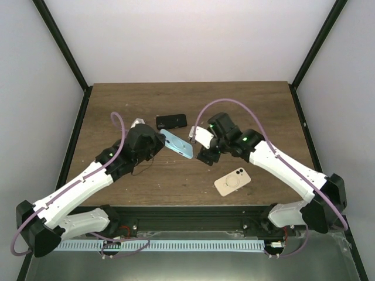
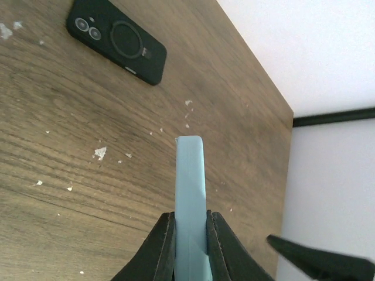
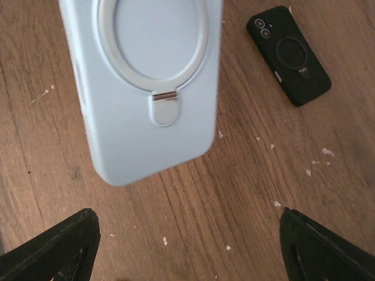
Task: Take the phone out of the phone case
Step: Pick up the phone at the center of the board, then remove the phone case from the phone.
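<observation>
A light blue phone case (image 1: 177,144) hangs above the middle of the wooden table (image 1: 263,111). My left gripper (image 1: 161,139) is shut on its left end. The left wrist view shows the case (image 2: 190,187) edge-on, clamped between my left gripper's (image 2: 190,218) two black fingers (image 2: 166,234). The right wrist view shows the case's back (image 3: 146,88) with its round ring stand. My right gripper (image 3: 187,219) stands wide open just short of the case's end, touching nothing. From above, my right gripper (image 1: 201,147) sits at the case's right end. The phone itself is hidden.
A black cased phone (image 1: 171,121) lies on the table behind the blue case, also seen as the black phone (image 3: 289,55) and the black phone (image 2: 116,40). A beige cased phone (image 1: 232,181) lies near the front edge, under the right arm.
</observation>
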Tool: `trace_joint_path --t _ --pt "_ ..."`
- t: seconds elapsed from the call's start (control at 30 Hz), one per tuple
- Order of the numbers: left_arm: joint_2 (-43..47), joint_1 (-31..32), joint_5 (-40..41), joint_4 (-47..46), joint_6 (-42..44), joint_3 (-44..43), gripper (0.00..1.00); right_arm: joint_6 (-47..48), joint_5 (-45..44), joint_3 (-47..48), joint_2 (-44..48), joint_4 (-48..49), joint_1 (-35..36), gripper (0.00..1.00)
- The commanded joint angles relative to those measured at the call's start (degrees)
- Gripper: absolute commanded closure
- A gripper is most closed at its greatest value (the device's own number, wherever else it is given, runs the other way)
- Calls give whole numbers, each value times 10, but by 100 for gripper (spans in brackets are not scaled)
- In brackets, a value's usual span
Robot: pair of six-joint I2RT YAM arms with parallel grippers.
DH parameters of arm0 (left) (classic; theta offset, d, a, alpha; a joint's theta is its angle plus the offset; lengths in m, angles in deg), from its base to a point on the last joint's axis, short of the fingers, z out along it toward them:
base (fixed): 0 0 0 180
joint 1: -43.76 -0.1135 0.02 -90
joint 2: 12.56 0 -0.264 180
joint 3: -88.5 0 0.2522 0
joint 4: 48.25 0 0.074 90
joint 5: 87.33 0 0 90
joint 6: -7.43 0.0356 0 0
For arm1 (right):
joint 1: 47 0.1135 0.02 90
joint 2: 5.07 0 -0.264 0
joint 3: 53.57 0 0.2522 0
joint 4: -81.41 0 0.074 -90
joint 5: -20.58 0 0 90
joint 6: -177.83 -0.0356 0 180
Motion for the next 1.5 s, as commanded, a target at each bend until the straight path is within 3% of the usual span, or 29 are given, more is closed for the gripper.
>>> trace_joint_path --t 0.0,0.3,0.67,0.8,0.93,0.97,1.03,1.1,1.13,1.2,1.27,1.37,1.47 --pt "9 -5 43 43 -80 -51 100 29 -97 36 -5 47 53 18" --pt "4 -10 13 90 -186 -70 100 53 -196 3 -28 117 129 35" --pt "17 -19 -32 54 -233 -36 100 82 -214 0 -62 147 173 48" --pt "16 -20 -45 46 -242 -32 100 96 -255 -12 -82 178 183 62" --pt "26 -21 -42 38 -247 -21 100 90 -286 -12 -93 197 185 83" --pt "31 -22 -43 31 -246 -15 92 88 -290 -14 -90 203 185 89" --pt "44 -32 -45 15 -242 4 57 84 -294 -20 -82 212 185 96" --pt "59 -50 -53 -9 -219 24 31 70 -286 -25 -73 210 182 99" --pt "68 -61 -57 -20 -201 34 20 60 -277 -27 -68 205 178 99" --pt "97 -81 -61 -48 -145 56 8 32 -244 -27 -59 186 161 99" --pt "126 -94 -61 -76 -59 78 1 -4 -173 -17 -48 150 129 99" --pt "166 -98 -91 -123 114 115 0 -59 -11 -4 -21 102 55 99" --pt "205 -97 -166 -194 239 178 14 -85 166 -10 23 84 -7 99"
